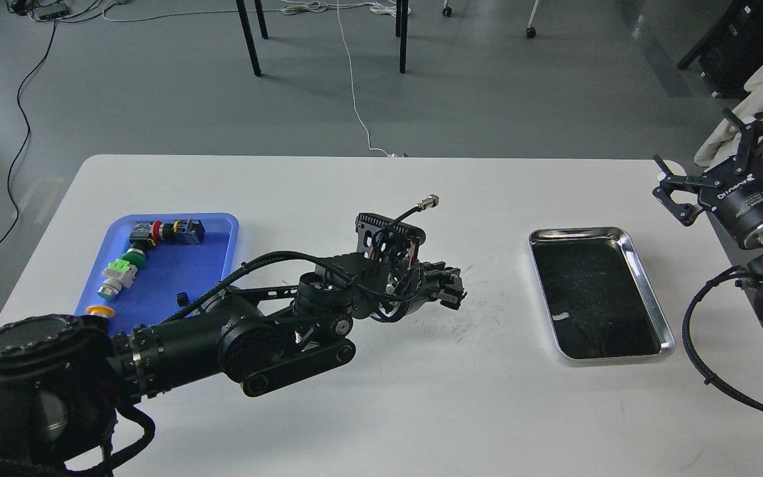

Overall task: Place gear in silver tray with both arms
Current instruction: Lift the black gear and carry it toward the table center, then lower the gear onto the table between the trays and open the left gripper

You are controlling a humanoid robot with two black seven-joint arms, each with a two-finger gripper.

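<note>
The silver tray [577, 232] lies on the right of the white table, its dark bottom bare. A small black gear [183, 298] lies in the blue plastic tray [176, 262] at the left, just beside my left arm. My left gripper [452, 289] reaches over the middle of the table, well left of the silver tray. It points to the right and looks dark, so I cannot tell its fingers apart or see anything in it. My right gripper [693, 139] is open and empty, raised beyond the table's right edge, above and right of the silver tray.
The blue tray also holds a green push button [120, 273], a red and black switch [166, 230] and a yellow-capped button [100, 310]. My left arm covers the tray's near right part. Chair legs and cables are on the floor beyond the table.
</note>
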